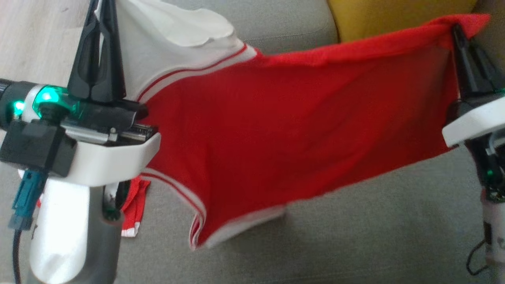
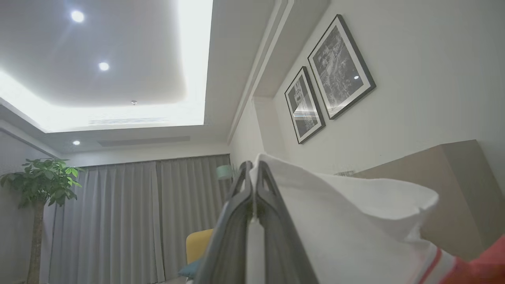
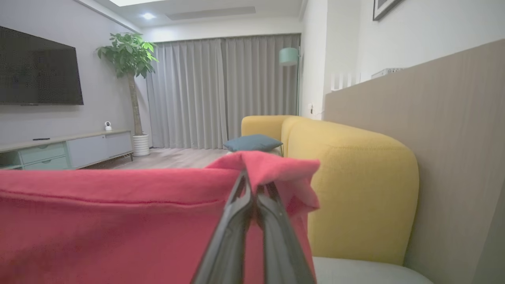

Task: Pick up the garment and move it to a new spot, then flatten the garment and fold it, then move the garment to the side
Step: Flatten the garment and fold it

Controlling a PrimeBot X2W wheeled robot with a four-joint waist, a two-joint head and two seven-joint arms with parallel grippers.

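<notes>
Red-and-white soft jersey garment point(image 1: 276, 130): light, limp, sags. Your left hand point(image 1: 103, 15), right hand point(image 1: 459, 35) clenched on its upper-frame corners.

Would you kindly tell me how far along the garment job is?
Picked up: the garment hangs stretched above the sofa. In hand: left gripper shut on its white end, right gripper on a red corner. Left: laying it down, flattening, folding, moving aside.

The garment point(image 1: 284, 130) is red with a white sleeve and red-striped white trim. The sofa seat point(image 1: 355, 236) is grey, its backrest point(image 1: 394, 17) yellow
</notes>
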